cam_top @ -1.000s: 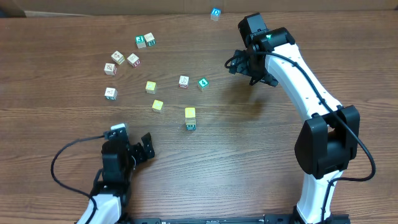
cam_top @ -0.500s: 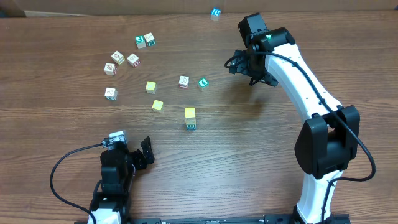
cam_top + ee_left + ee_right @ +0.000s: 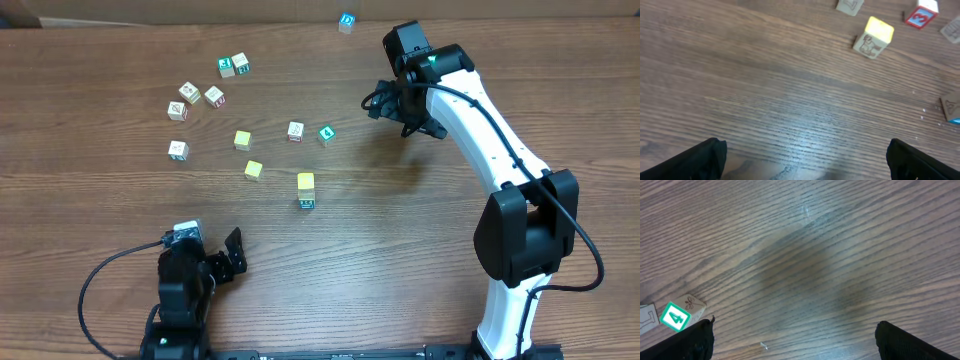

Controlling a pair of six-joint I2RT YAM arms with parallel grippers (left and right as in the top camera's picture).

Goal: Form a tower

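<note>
Roughly midway across the brown wood-grain table [image 3: 120,210]: a narrow tower of small wooden toy cubes [image 3: 306,191], plain yellow face on top, teal-blue printed cube at the foot, whatever lies between not clear from overhead. Stands upright and alone, apart from the loose yellow wooden cube [image 3: 253,170] on the left arm's side and from the white pictured cube [image 3: 295,131] and green-printed cube [image 3: 326,133] farther back. Keeps the same spot and shape as a second ago. Left gripper [image 3: 802,160]: spread wide, holding nothing, bare wood beneath; now drawn back toward the near table edge, farther from the tower than before. Right gripper [image 3: 792,337]: likewise spread wide and empty, hanging over bare table beyond the green-printed cube, unmoved since the earlier frame.
</note>
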